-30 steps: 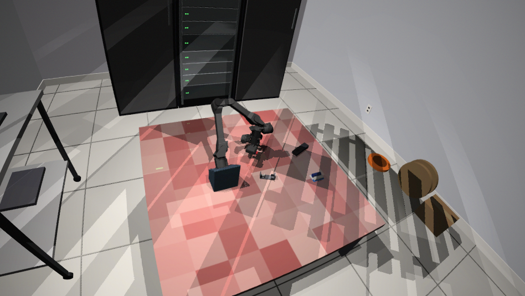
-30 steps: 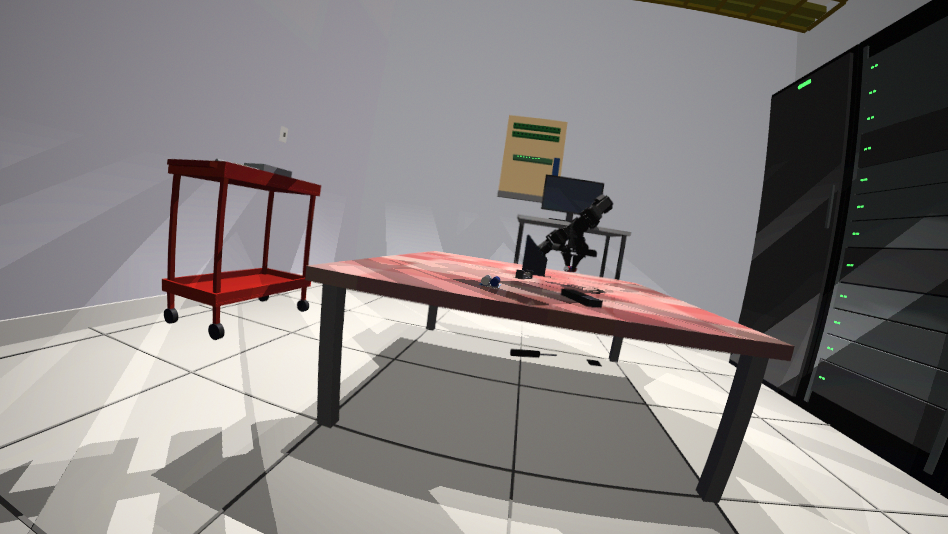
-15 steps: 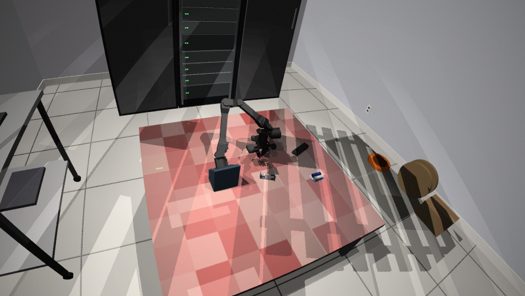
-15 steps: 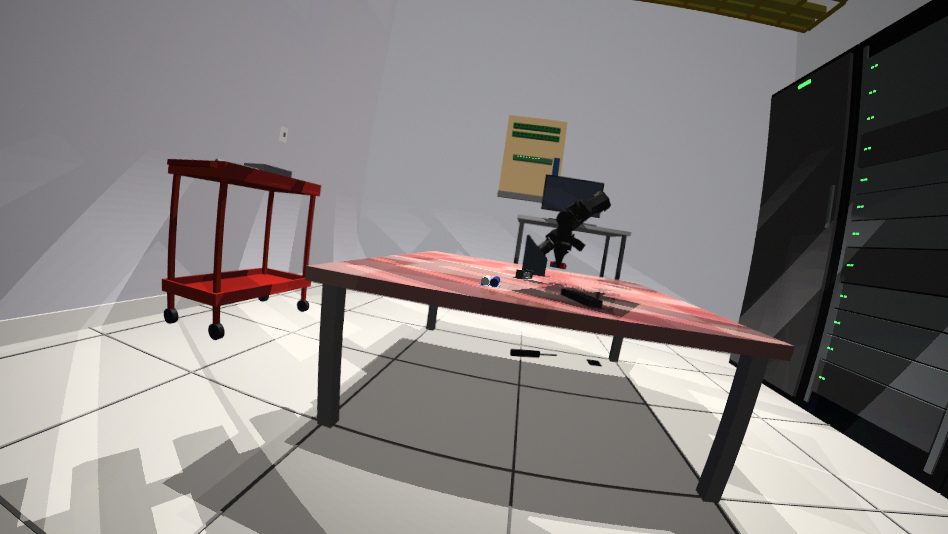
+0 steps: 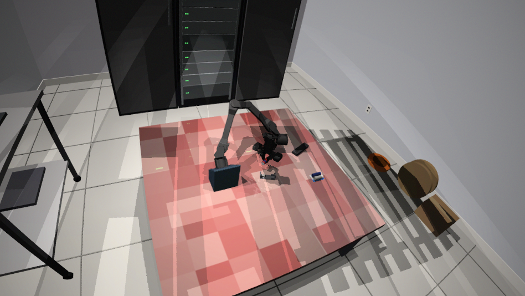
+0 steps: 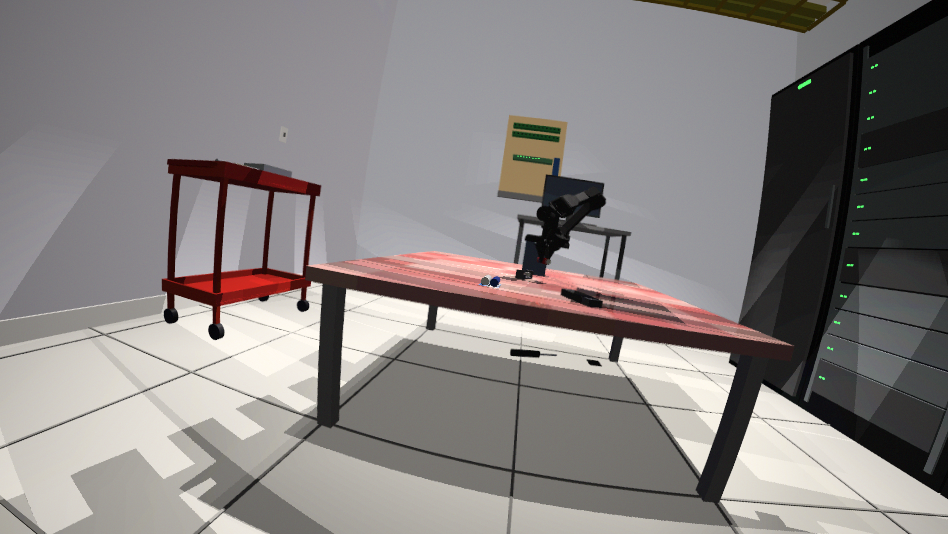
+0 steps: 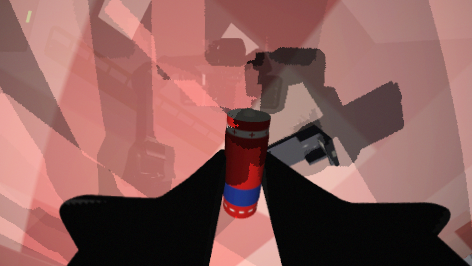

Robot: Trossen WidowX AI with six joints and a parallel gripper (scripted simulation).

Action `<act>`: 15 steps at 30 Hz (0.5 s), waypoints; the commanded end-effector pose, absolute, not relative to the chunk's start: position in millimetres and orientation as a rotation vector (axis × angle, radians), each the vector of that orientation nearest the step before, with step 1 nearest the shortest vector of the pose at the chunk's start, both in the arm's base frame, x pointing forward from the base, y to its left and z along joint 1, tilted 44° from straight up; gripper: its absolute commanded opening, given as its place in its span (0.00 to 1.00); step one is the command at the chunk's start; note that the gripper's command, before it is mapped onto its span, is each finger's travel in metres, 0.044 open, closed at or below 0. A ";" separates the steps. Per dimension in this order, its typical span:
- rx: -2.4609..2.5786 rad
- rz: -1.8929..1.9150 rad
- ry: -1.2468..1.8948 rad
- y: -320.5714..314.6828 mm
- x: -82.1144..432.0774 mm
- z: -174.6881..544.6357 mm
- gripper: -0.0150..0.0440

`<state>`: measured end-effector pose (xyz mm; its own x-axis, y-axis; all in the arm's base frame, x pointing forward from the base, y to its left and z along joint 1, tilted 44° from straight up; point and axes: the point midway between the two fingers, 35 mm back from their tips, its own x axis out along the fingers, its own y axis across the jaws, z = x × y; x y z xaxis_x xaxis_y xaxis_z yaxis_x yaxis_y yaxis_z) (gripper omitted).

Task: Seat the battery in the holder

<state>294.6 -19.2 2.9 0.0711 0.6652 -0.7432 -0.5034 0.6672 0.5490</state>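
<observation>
The red battery (image 5: 264, 161) (image 6: 545, 261) (image 7: 244, 167) is between the fingertips of my gripper (image 5: 265, 160) (image 7: 243, 156), which is shut on it. In the wrist view its plus-marked end with a grey cap points up the frame, and its blue band is at the lower end. The grey-black holder (image 5: 268, 176) (image 6: 524, 273) (image 7: 291, 151) lies on the table, lower than the battery. In the wrist view it shows to the right of the battery, partly behind the right finger, and slants across the battery's line. Its spring and lip cannot be told apart.
A blue-and-white holder with cylinders (image 5: 316, 177) (image 6: 490, 281) lies to the right of the grey-black holder in the top view. A black oblong object (image 5: 300, 149) (image 6: 581, 297) lies right of the gripper there. A dark blue box-like block (image 5: 225, 178) stands by the arm's base.
</observation>
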 end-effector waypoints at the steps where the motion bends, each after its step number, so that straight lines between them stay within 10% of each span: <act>1: 0.365 0.724 1.330 -34.5 294.5 -8.3 0.39; 15: 0.969 0.186 1.582 -74.6 287.8 -41.3 0.39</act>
<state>289.8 -65.9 -34.2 0.0628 0.6653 -0.7439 0.3383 0.6871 0.6430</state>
